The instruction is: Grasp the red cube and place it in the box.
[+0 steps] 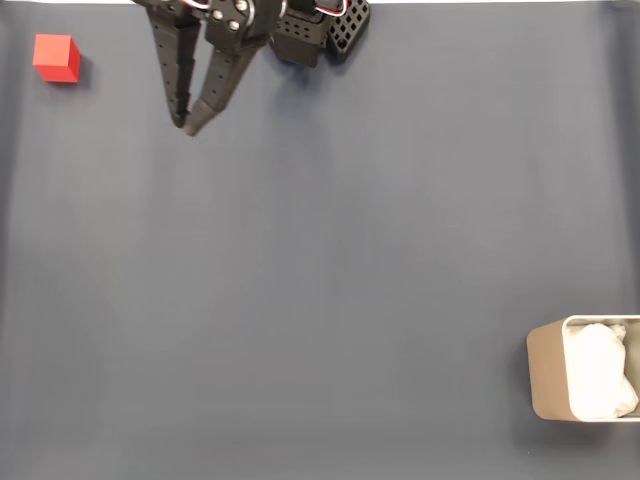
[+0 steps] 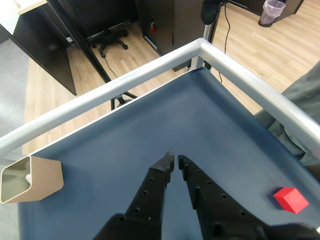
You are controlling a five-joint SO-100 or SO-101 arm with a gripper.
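**Empty gripper waits far from the red cube, box at the opposite corner**

Black gripper (image 1: 186, 122) reaches in from the top edge of the fixed view, sitting closest to the lens and well above the worktop (image 1: 320, 280). Its two tapered plastic fingers narrow to tips that almost meet, and nothing sits between them, so it is nearly clenched and empty. The red cube (image 1: 56, 57) rests in the top left corner, well apart from the gripper, with matte faces and crisp edges. The box (image 1: 582, 367) stands at the lower right edge, partly cut off: tan smooth walls, rounded corners, a pale rim, and crumpled white padding inside. A dark blue-grey mat with a faint weave covers the worktop.

From the wrist view, the gripper (image 2: 175, 160) rises from the bottom edge, its fingers studded with small round holes and the tips close together. The red cube (image 2: 290, 199) lies low on the right, off to the side of the fingers. The box (image 2: 35, 179) lies at the left edge, its opening turned toward the frame's edge. A brushed metal rail (image 2: 150, 70) borders the worktop, with wood flooring beyond.

The grasp has not begun. To do it well, the gripper likely needs to swing toward the cube, spread wider than the cube, square the fingers to two flat opposite faces, then descend and close gently; hard smooth sides could slip if pinched on a corner.
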